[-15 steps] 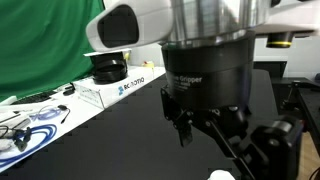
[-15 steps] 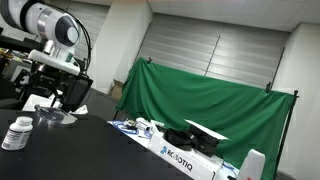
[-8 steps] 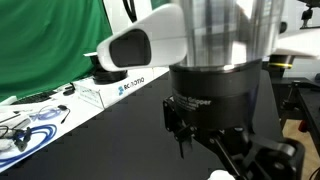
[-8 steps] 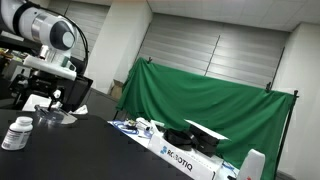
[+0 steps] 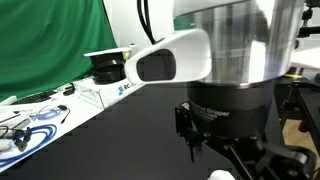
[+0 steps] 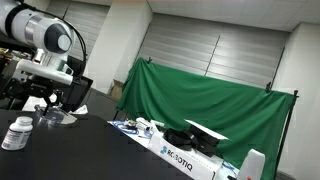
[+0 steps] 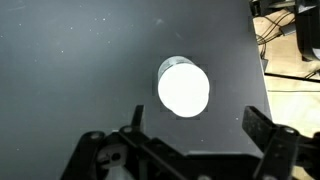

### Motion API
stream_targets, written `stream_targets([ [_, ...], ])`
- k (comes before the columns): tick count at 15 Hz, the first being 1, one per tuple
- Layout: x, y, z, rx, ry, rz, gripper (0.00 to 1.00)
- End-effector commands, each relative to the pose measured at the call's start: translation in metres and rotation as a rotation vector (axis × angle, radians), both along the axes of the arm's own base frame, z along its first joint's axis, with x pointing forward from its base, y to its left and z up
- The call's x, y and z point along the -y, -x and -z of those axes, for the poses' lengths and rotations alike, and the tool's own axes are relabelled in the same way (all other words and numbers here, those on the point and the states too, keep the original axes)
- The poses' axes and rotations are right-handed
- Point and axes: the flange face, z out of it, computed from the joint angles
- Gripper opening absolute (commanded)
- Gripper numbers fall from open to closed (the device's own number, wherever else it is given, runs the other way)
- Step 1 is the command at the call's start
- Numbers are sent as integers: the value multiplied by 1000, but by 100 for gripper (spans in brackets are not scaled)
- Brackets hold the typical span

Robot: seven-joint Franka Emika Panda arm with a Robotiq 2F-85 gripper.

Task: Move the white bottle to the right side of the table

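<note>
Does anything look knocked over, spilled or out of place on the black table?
Nothing stands out. The white bottle stands upright and capped on the table, no spill around it; the open gripper hangs above, not touching.

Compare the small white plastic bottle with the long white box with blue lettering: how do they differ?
The small white plastic bottle is squat and round; the long white box is flat-sided. The bottle carries small dark printing, the box blue lettering. The bottle stands upright on the black table, the box lies lengthwise. Both are mainly white.
</note>
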Motion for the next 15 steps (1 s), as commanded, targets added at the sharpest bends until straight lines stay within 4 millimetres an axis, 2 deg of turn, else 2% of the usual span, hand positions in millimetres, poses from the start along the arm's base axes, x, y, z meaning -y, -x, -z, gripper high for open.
stream_targets([
  [1, 8, 7, 9, 7, -9, 30, 100],
  [8, 14, 11, 20, -10, -10, 39, 100],
  [9, 15, 11, 20, -6, -9, 43, 75],
  [11, 16, 12, 19, 8, -5, 63, 67],
  [15, 15, 15, 11, 77, 7, 158, 37],
])
